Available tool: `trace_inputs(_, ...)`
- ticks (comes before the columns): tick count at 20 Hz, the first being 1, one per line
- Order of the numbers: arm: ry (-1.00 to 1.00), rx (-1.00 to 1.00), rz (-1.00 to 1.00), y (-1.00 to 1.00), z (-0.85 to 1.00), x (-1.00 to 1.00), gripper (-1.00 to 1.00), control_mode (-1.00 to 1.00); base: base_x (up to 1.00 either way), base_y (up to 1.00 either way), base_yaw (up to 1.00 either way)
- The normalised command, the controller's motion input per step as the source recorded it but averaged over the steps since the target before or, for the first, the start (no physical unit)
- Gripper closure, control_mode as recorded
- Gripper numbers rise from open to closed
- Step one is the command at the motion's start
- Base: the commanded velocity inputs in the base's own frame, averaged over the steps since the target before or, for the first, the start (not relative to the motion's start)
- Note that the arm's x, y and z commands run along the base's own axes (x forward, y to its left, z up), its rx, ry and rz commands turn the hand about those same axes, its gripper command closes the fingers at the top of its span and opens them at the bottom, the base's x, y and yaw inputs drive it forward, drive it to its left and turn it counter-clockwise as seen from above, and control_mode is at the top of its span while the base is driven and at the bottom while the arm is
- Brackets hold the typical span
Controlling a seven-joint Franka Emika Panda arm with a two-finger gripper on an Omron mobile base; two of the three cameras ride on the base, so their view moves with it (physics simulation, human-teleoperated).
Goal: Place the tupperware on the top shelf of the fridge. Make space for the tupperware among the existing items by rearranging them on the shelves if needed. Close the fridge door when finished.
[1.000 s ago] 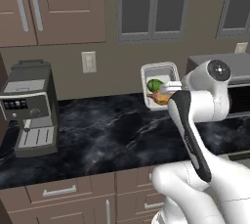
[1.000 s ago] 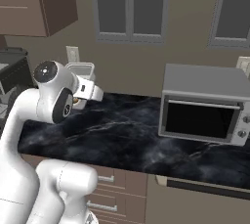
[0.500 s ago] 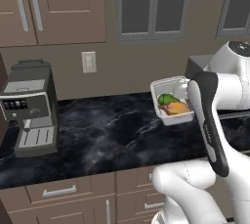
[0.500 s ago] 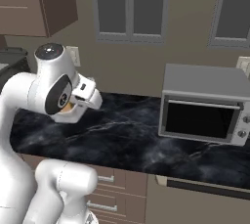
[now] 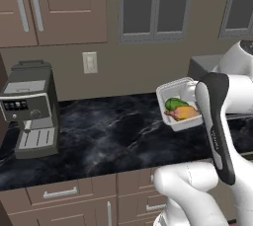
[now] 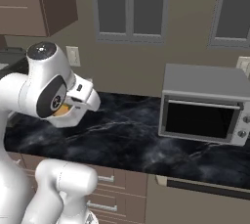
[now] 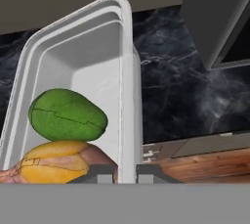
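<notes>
Tupperware (image 7: 78,86) hung in the air above the dark marble counter (image 5: 108,131), tilted, with my gripper (image 7: 124,171) clamped on one long wall, a finger on each side. Green and orange-yellow food (image 7: 63,120) lay at the end nearest my fingers. A coffee machine (image 5: 29,106) stood at the left, a microwave (image 6: 205,103) at the right.

The tupperware (image 7: 83,66) pinched in the gripper (image 7: 127,171) looks like smooth matt white plastic. Below it the counter (image 5: 108,136) is glossy black marble with pale veins. The microwave (image 6: 207,103) beyond has a matt grey metal shell, and the drawers (image 5: 74,190) look like brown wood.
</notes>
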Motion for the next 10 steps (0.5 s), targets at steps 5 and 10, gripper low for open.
trace_inputs(5, -0.11, -0.01, 0.00, 0.00, 0.06, -0.03, 1.00, -1.00, 0.00, 0.00, 0.00)
trace_inputs(10, -0.11, 0.00, 0.05, 0.00, 0.09, -0.12, 1.00, -1.00, 0.00, 0.00, 0.00)
